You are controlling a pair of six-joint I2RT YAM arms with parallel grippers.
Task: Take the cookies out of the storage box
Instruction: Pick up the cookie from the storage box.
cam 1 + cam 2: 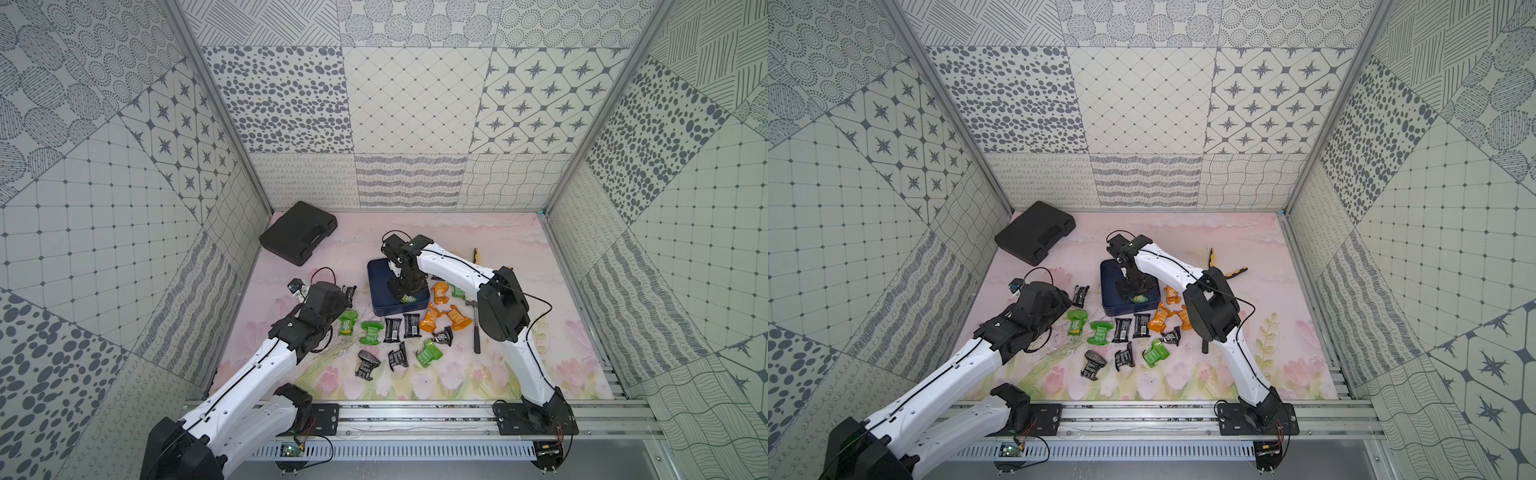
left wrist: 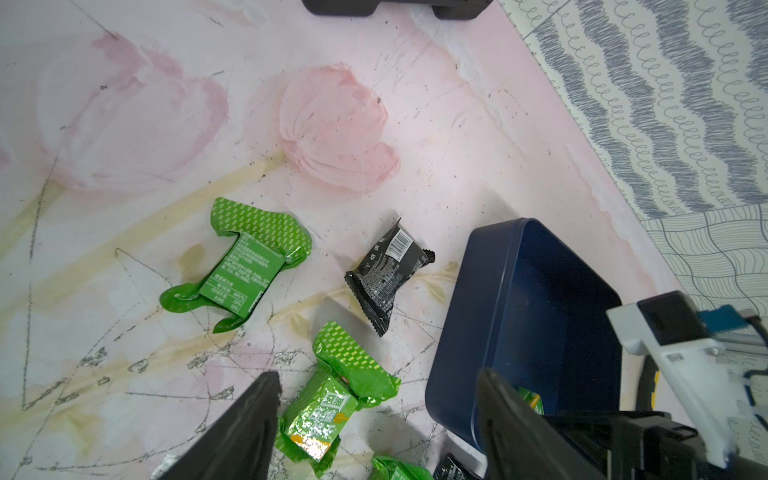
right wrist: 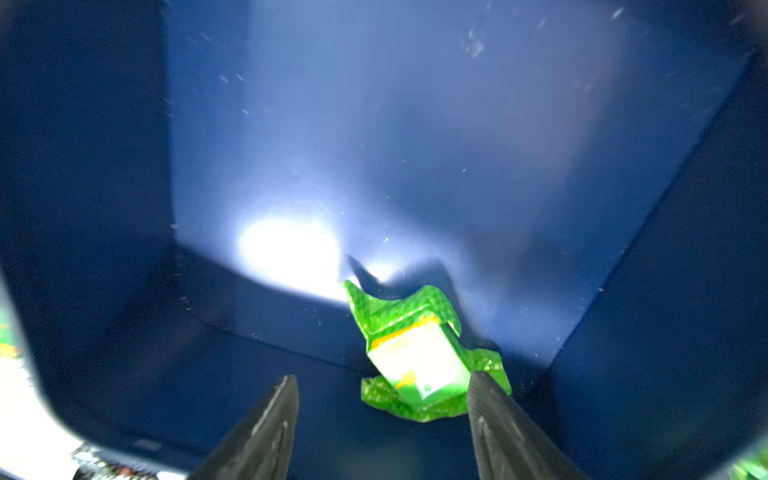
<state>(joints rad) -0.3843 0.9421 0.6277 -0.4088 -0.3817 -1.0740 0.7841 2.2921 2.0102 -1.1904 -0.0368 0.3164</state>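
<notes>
Overall: you had nearly emptied the box. Most cookies (image 1: 370, 332) lay scattered on the mat (image 1: 478, 374), and I judged that one pick was left.
Box: the box (image 1: 379, 286) sat mid-mat, low-walled and light-looking. A finger catching its wall could have dragged or tipped it into the cookies just beside its near wall.
Right gripper: the right gripper (image 3: 382, 376) was down inside the box, jaws apart and holding nothing. Closing from there, you risked pinching only a crinkled end flap, or scraping the tin floor.
Left gripper: the left gripper (image 2: 376, 374) hung over the mat beside the box, jaws apart and empty, above a green cookie (image 2: 324, 407). Lowering it could have crushed that packet or bumped the box corner.
Last cookie: the last cookie (image 3: 415, 357), green, lay in the box near a corner, close against one right finger (image 3: 498, 415) rather than midway between the two. The closing jaw might have pushed it along the slick floor into the wall. It could also have slipped from a flap-only grip and dropped back in.
</notes>
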